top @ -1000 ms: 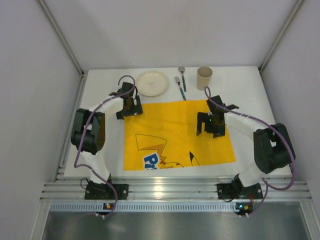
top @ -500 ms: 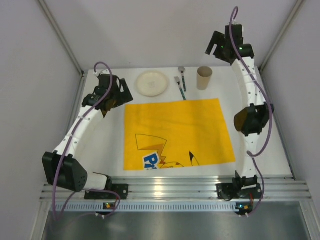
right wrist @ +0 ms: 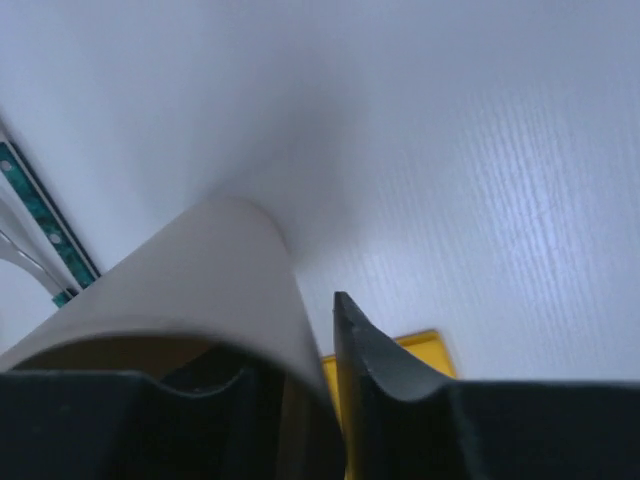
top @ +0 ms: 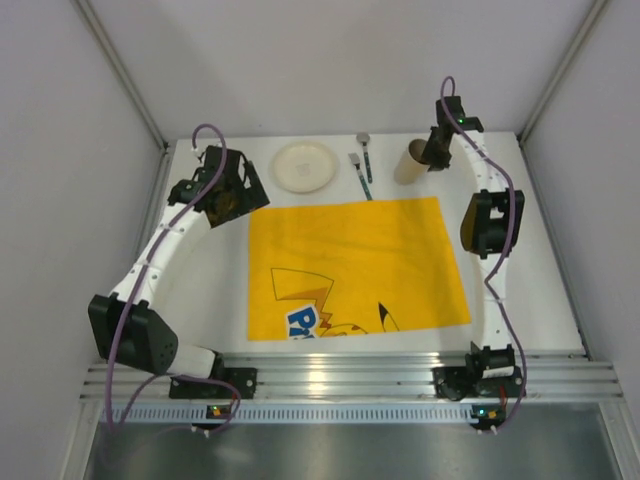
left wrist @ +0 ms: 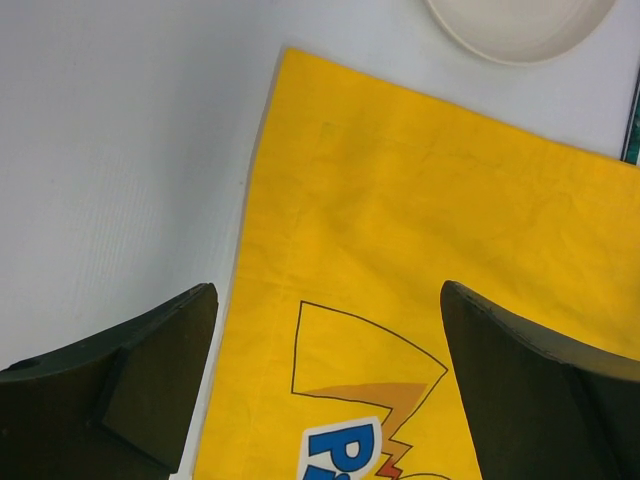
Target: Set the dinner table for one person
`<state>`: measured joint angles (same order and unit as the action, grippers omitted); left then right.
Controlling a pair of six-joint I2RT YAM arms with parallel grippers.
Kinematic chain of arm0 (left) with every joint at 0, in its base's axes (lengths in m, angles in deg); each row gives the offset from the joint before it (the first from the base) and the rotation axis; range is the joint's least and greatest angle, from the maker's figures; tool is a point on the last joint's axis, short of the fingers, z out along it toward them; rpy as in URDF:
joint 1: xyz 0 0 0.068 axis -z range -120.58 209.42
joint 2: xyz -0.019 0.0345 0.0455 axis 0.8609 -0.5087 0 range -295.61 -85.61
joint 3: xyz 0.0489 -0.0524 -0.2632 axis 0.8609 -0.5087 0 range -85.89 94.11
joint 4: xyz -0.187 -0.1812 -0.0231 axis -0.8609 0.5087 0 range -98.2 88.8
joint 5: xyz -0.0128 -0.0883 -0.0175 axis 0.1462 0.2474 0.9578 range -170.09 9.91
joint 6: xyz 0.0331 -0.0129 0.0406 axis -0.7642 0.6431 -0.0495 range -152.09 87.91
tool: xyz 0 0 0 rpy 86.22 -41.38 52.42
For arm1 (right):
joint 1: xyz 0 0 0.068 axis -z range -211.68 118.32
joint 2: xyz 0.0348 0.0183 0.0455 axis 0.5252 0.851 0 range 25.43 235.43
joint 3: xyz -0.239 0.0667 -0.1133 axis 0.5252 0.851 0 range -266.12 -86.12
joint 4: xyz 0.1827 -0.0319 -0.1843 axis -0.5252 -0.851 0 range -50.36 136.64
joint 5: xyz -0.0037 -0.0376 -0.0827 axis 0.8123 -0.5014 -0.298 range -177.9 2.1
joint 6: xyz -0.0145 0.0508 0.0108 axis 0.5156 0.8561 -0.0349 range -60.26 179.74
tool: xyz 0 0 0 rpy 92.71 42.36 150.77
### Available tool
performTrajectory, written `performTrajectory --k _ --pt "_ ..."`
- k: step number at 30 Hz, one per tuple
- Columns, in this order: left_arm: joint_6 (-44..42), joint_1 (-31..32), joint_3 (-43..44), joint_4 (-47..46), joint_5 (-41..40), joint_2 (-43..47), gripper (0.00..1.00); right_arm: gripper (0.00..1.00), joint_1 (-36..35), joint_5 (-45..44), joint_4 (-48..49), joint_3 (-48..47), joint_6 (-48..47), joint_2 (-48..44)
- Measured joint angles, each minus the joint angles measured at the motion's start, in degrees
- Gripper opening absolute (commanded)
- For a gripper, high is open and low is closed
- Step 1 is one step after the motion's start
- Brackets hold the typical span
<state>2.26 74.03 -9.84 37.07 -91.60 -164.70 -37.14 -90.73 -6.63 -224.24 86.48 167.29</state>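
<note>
Now right gripper (top: 425, 160) has dropped astride the cup (top: 408, 160) rim, grip unclear; left gripper (left wrist: 325, 370) gapes wide over cloth (top: 350, 260).

Both arms share one build. The left arm (top: 165, 240) and right arm (top: 493, 300) have slim white links joined by bulky, rounded black joint housings. A thin purple cable (top: 112, 365) runs along the left arm and loops free above the wrist. A matching one runs along the right arm. Each arm stands on a flat black base (top: 212, 381). The left gripper (top: 232, 195) and right gripper (top: 435, 152) are matte black. A small green light (top: 461, 122) glows on the right wrist. Seen close up, the left fingers (left wrist: 150, 375) are broad, dark wedges with smooth edges. A right finger (right wrist: 385, 390) ends in a pointed corner.
</note>
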Motion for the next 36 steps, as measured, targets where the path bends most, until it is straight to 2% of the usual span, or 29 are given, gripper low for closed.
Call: performTrajectory --k 3,4,11,15,17,21,26,32,36 --pt "0.04 0.81 5.66 1.49 -0.13 -5.88 0.98 0.02 0.22 0.79 -0.11 -0.46 0.37 0.09" --pt "-0.02 1.22 8.70 1.68 -0.39 -8.94 0.98 0.00 0.35 1.01 -0.02 -0.81 0.57 0.09" --pt "-0.44 3.50 32.83 1.29 -3.39 -32.79 0.98 0.00 2.21 3.80 -1.44 -0.57 2.03 -3.67" --pt "0.11 2.08 49.99 2.27 -1.95 -48.68 0.98 0.00 2.75 4.37 -2.43 10.34 2.29 -15.65" --pt "0.94 0.61 54.77 1.18 -0.28 -54.10 0.98 0.00 2.73 4.26 -3.48 14.60 1.84 -21.79" --pt "3.58 -3.74 52.76 -0.57 3.96 -57.75 0.98 0.00 1.86 2.19 -7.13 19.43 -0.26 -31.06" --pt "4.17 -8.68 51.60 -5.33 9.68 -61.13 0.96 0.00 -0.31 -0.79 -6.95 37.16 -1.07 -41.46" --pt "2.43 -8.35 52.35 -10.71 14.86 -64.35 0.95 0.00 -2.51 -2.99 -5.84 50.47 -1.25 -42.16" --pt "1.38 -7.15 52.28 -12.52 17.20 -64.89 0.93 0.00 -6.51 -5.22 -2.19 51.78 -1.68 -40.28"
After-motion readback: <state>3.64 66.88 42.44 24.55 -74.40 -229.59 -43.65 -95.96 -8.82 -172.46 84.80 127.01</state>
